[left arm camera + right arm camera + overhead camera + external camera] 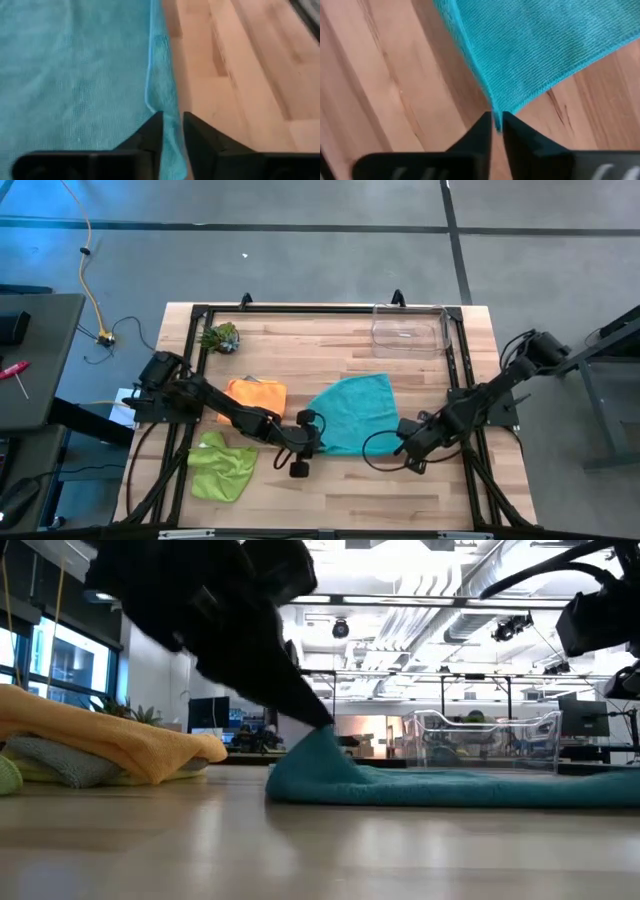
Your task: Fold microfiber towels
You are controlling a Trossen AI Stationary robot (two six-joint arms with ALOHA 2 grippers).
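Dark fingers of the left gripper (pixel 172 131) fill the near edge of the left wrist view, at the hem of the teal microfiber towel (pixel 75 75), with cloth visible between the tips. Likewise, the right wrist view shows the right gripper (pixel 495 121) at a corner of the same towel (pixel 535 45).

From above, the teal towel (pixel 355 412) lies spread at the centre of the pale wooden slatted table (pixel 330 490), with the left gripper (pixel 312 436) at its near-left edge and the right gripper (pixel 402 432) at its near-right corner. An orange microfiber towel (pixel 257 393) and a lime green microfiber towel (pixel 222 464) lie to the left, apart from the teal one.

The low view reveals grey cloth (pixel 60 762), probably another towel, under the orange towel (pixel 110 737). A clear plastic bin (pixel 408 330) stands at the far edge, and a small green spiky plant-like object (pixel 221 337) sits at the far-left corner. Beyond the table, an open room with ceiling lights and ducting is visible.
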